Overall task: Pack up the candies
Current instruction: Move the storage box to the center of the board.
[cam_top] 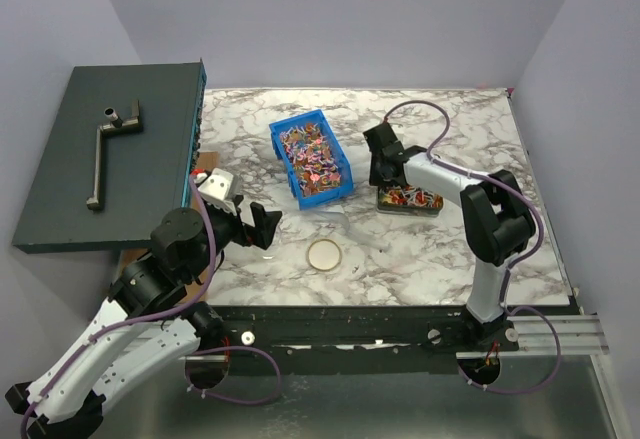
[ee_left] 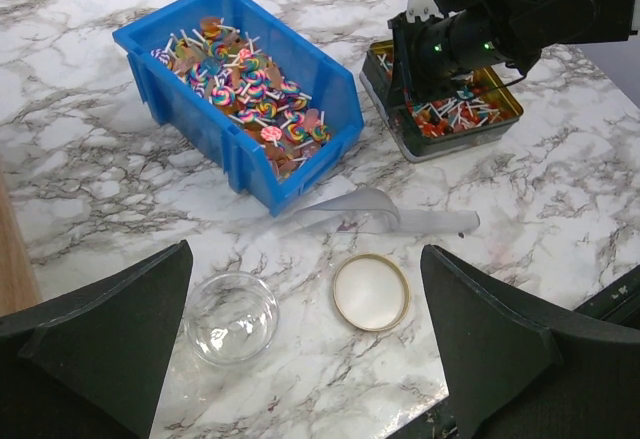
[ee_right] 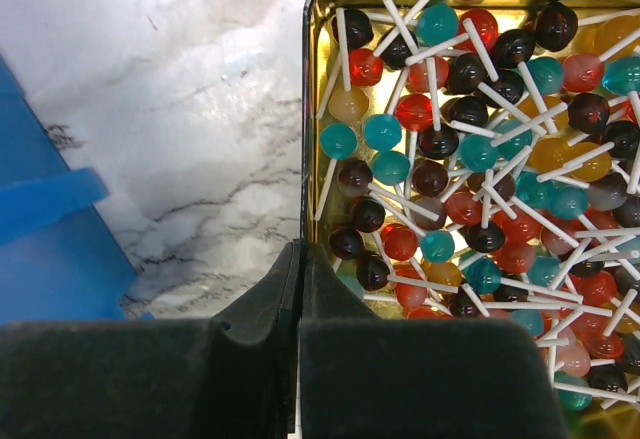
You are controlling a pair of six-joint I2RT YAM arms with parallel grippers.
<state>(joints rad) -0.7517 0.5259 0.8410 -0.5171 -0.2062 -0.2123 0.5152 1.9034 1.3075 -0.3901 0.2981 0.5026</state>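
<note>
Over the gold tin, we're seeing the right gripper hanging clenched, its fingers hiding the tin's near corner. The candies are sitting in that tin, partly getting cut off by the frame, and more are filling the blue bin. The left gripper is hovering wide open near the bowl.

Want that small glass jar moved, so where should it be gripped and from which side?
Grip the glass jar by its rim, coming straight down from above: it stands upright with its mouth open, so one finger can go inside and one outside the wall. Its smooth round sides would probably slip.
</note>
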